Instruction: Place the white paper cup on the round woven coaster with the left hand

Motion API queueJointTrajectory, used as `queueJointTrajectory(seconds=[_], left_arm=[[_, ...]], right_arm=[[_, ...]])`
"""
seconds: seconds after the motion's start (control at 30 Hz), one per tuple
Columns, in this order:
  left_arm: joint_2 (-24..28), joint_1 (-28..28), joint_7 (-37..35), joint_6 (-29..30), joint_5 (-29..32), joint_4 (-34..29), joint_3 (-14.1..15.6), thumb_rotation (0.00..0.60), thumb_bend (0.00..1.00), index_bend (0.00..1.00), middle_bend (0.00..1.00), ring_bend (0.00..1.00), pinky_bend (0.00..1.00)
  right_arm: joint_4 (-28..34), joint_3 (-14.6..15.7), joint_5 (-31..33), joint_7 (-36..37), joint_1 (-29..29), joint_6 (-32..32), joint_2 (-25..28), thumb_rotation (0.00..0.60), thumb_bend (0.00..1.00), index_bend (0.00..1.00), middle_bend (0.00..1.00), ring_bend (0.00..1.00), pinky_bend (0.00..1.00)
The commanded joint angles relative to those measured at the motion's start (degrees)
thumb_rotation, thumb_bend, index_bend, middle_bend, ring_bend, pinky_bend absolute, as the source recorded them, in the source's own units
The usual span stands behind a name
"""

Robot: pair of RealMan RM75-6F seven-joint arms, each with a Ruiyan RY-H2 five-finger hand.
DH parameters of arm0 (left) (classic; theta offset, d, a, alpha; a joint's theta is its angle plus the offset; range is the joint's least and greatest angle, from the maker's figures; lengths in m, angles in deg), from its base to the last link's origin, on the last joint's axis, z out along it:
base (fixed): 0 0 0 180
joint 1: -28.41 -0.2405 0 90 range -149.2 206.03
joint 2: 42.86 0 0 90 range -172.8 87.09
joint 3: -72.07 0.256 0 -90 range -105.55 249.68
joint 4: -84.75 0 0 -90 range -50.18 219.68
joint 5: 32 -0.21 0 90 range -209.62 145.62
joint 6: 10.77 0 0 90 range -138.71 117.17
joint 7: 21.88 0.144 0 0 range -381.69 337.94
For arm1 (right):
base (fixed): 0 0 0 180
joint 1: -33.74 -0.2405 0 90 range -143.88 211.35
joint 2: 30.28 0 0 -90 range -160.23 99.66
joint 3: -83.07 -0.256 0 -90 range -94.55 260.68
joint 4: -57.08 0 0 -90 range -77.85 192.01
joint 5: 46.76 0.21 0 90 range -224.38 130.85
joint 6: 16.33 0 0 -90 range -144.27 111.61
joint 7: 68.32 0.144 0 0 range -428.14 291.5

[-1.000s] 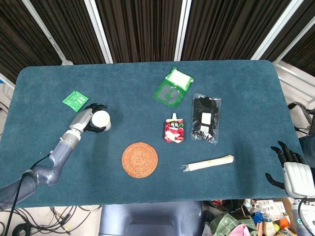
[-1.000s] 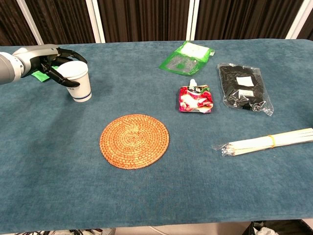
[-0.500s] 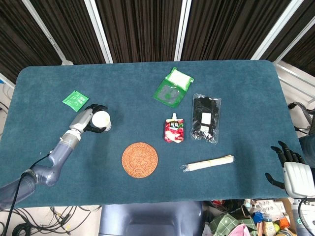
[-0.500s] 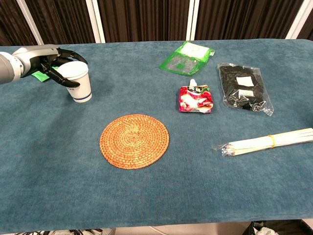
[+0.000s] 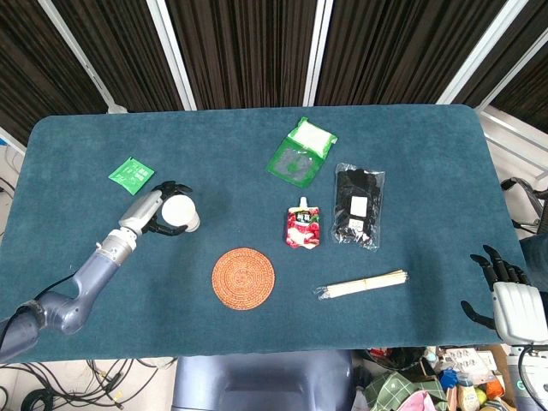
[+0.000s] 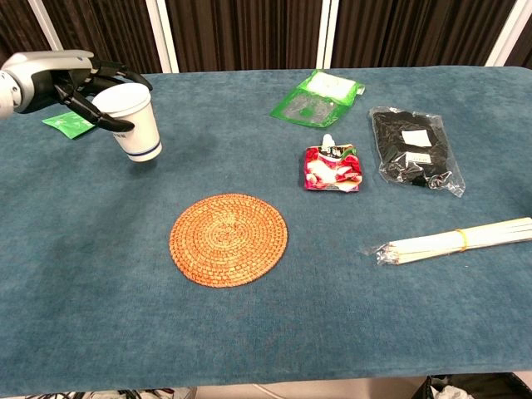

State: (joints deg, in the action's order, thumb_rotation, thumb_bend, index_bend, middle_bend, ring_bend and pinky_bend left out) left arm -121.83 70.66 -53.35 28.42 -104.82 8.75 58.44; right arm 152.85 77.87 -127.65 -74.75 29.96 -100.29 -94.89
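Observation:
My left hand [image 6: 71,83] [image 5: 154,208] grips the white paper cup [image 6: 133,121] [image 5: 180,211] near its rim at the table's left side. The cup has a blue band low on its wall and hangs tilted, lifted off the cloth. The round woven coaster [image 6: 229,239] [image 5: 244,277] lies flat in the middle front of the table, to the right of and nearer than the cup, with nothing on it. My right hand [image 5: 503,291] hangs off the table's right front corner, fingers apart and holding nothing.
A small green packet [image 6: 69,124] lies just behind the left hand. Further right are a green-and-white pouch [image 6: 317,96], a red spouted pouch [image 6: 332,167], a black bag [image 6: 413,147] and a wrapped bundle of chopsticks [image 6: 453,240]. The blue tablecloth [image 6: 100,274] covers the table.
The left hand has lifted the cup off the table and carried it slightly right toward the coaster; the cup now tilts. The right hand has not moved.

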Motion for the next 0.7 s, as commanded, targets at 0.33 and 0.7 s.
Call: queueJointTrajectory(seconds=[0.33, 0.7], left_arm=[[9.72, 0.70, 5.61, -4.71, -1.58, -23.32, 3.76, 0.600, 0.31, 0.23, 0.33, 0.00, 0.00], [1.23, 1.87, 10.24, -2.13, -3.15, -21.66, 5.36, 0.600, 0.31, 0.23, 0.33, 0.00, 0.00]], right_arm=[[-0.26, 0.24, -0.48, 0.84, 0.13, -0.06, 0.38, 0.600, 0.13, 0.19, 0.05, 0.19, 0.19], [-0.44, 0.18, -0.84, 1.43, 0.17, -0.37, 0.39, 0.600, 0.13, 0.19, 0.05, 0.19, 0.19]])
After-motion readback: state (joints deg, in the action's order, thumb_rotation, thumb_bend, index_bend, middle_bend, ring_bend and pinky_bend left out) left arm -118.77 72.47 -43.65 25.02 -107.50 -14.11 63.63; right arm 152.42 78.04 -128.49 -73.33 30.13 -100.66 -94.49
